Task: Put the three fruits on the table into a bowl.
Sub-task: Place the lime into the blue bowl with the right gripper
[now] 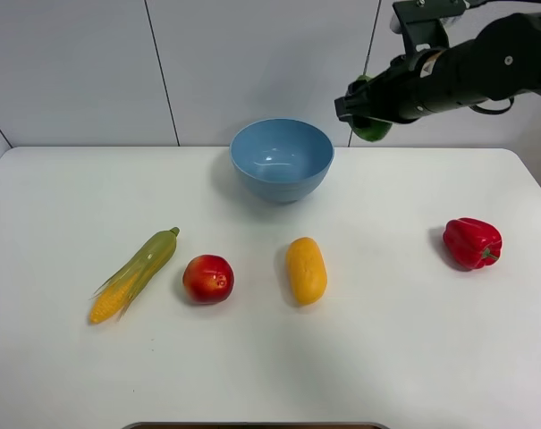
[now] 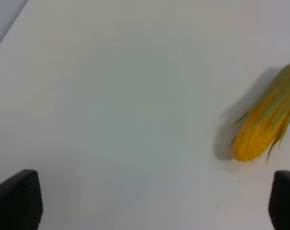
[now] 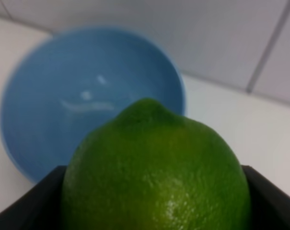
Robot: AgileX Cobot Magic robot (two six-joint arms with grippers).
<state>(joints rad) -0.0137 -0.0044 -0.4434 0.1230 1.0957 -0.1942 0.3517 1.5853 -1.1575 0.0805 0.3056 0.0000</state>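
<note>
One fruit, the round glossy green lime (image 3: 154,177), is clenched in my right hand (image 1: 367,112) above the white tabletop (image 1: 386,349), with the deep light-blue plastic bowl (image 1: 281,183) at about eight o'clock from it, close by and empty.

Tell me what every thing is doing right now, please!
lime: held up in the air, not in the bowl yet.
right gripper: shut on the lime.
bowl: upright, empty.
mango: lying on the table.
red fruit: sitting on the table.
corn cob: lying on the table.
bell pepper: resting on the table.
left gripper: open, holding nothing.
</note>
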